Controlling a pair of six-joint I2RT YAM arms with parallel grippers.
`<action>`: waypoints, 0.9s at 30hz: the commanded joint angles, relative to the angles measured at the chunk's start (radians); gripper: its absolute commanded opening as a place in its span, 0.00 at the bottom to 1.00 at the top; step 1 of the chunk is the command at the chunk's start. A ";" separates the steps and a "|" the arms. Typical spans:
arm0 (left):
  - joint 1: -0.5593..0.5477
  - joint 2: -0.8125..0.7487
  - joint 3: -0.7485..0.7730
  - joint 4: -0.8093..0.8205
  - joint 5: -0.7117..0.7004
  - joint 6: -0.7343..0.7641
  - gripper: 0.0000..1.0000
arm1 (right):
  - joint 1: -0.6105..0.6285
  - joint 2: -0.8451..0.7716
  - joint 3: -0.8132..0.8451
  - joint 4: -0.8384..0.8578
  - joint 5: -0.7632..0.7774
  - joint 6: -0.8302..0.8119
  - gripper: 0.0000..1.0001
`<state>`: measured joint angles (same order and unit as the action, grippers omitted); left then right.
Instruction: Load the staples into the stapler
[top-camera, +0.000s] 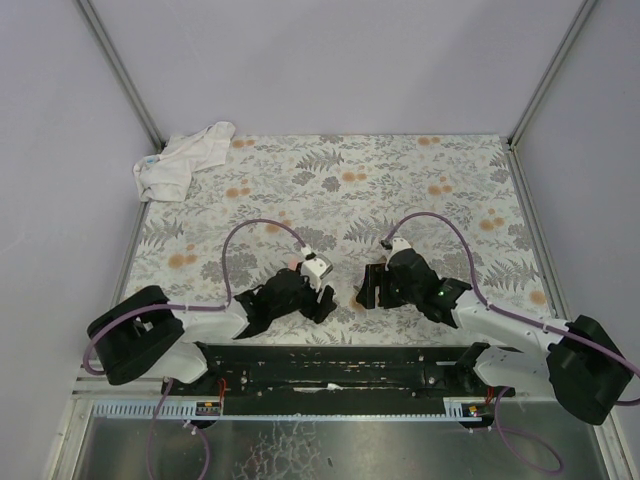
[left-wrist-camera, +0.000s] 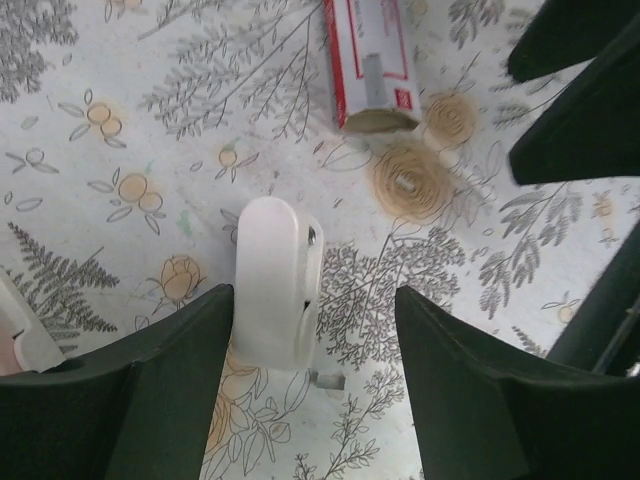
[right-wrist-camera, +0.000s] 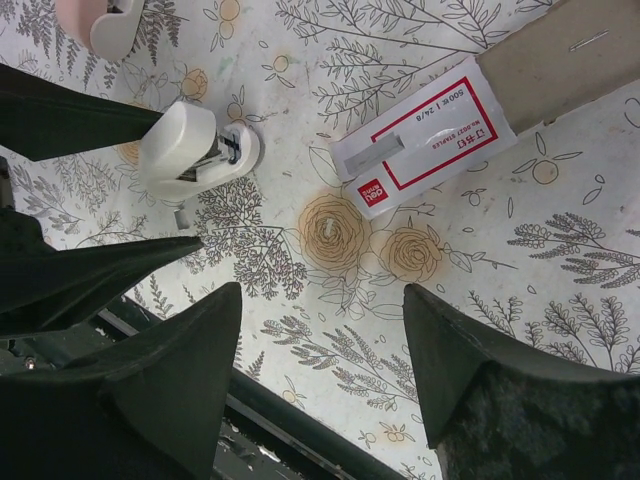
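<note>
step: early I'd say, lining up on the stapler (left-wrist-camera: 278, 285). Nothing is gripped and nothing is loaded yet.
next move: probably pin the stapler with one arm and get its magazine open. It's small and rounded, so the squeeze has to be square on or it'll squirt out.
left gripper (left-wrist-camera: 315, 310): fingers spread wide, straddling the stapler. The left finger is right beside it, and I can't tell if they touch.
right gripper (right-wrist-camera: 322, 300): fingers spread too, hanging over bare tablecloth (top-camera: 400, 180) with the box just ahead of it.
stapler: glossy white plastic, rounded nose, a bit of metal mechanism showing on one side. It sits near the box, not touching.
staples (right-wrist-camera: 425, 145): in a flat white card sleeve with red border, lying flat just ahead of the right gripper.
tray (right-wrist-camera: 560, 60): matte tan card, slid partway out of the sleeve.
tablecloth: floral print, looks smooth, so things could slide.
rag (top-camera: 185, 160): crumpled white cloth, far corner, well apart.
</note>
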<state>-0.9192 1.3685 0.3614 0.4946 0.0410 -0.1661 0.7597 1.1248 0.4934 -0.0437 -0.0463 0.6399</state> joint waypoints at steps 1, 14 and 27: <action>-0.028 0.044 0.024 -0.087 -0.116 0.017 0.64 | -0.003 -0.037 -0.009 0.023 0.007 0.010 0.73; -0.049 0.027 0.006 -0.083 -0.128 -0.012 0.54 | -0.004 -0.062 -0.024 0.017 0.013 0.018 0.73; -0.090 0.006 -0.014 -0.003 -0.026 -0.059 0.00 | -0.066 -0.077 -0.020 0.096 -0.123 0.160 0.99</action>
<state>-0.9855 1.4067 0.3733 0.4110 -0.0578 -0.1856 0.7208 1.0817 0.4667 -0.0315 -0.0959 0.7151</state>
